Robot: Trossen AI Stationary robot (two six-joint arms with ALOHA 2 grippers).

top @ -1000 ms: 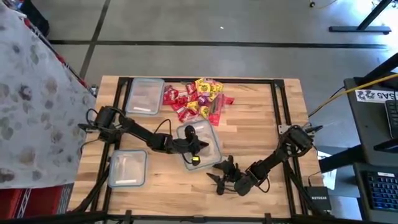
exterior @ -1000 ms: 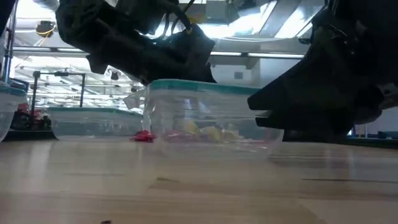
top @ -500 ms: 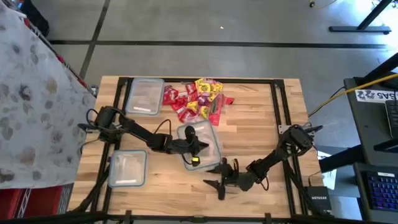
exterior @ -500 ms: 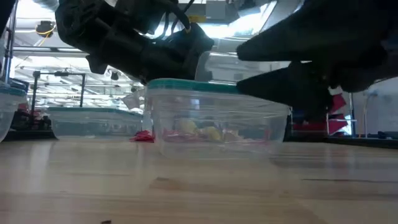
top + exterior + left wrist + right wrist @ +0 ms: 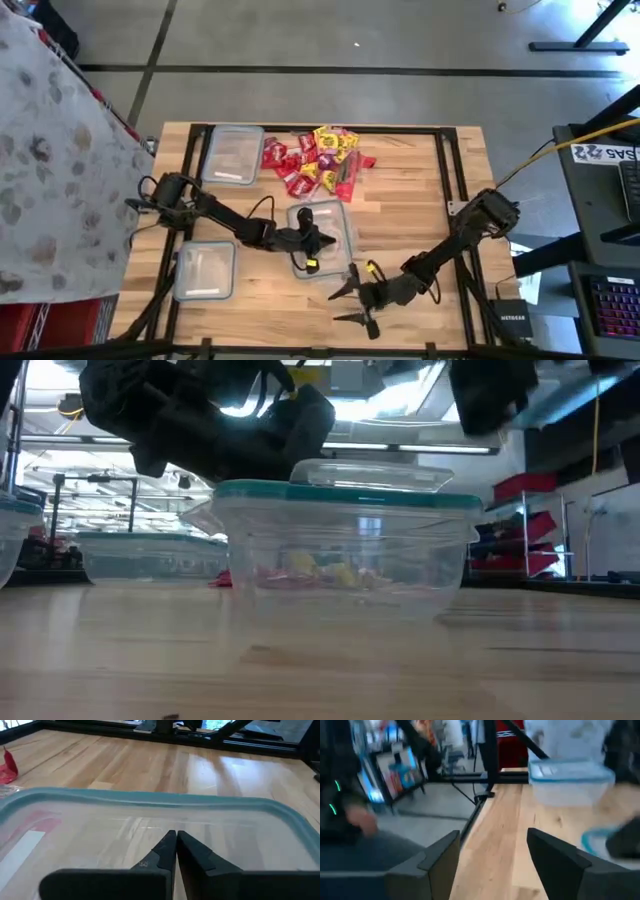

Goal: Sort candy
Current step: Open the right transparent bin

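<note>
The candy point(image 5: 320, 160) lies in a red and yellow pile at the table's far middle. The clear tub point(image 5: 322, 232) at the centre is empty and wears a teal-rimmed lid point(image 5: 150, 800). My left gripper point(image 5: 310, 240) reaches in from the left and is shut over that lid. My right gripper point(image 5: 352, 305) hangs open with nothing between its fingers, near the table's front edge, just in front of the tub. One red piece point(image 5: 7, 767) lies on the wood beside the tub. My left gripper point(image 5: 175, 840) lays its shut fingertips on the flat top of the lid point(image 5: 165, 822), near its middle, slanting down from the table's left. The tub stands upright on the table under them.
Two more clear tubs stand on the left, one at the far side point(image 5: 232, 153) and one near the front point(image 5: 205, 270). A black frame point(image 5: 440, 180) runs around the tabletop. Bare wood lies to the right of the centre tub.
My left gripper has drawn slightly toward the near edge, and the lidded centre tub has slid that way with it. My right gripper has moved toward the near edge, risen away from the tub and turned.
</note>
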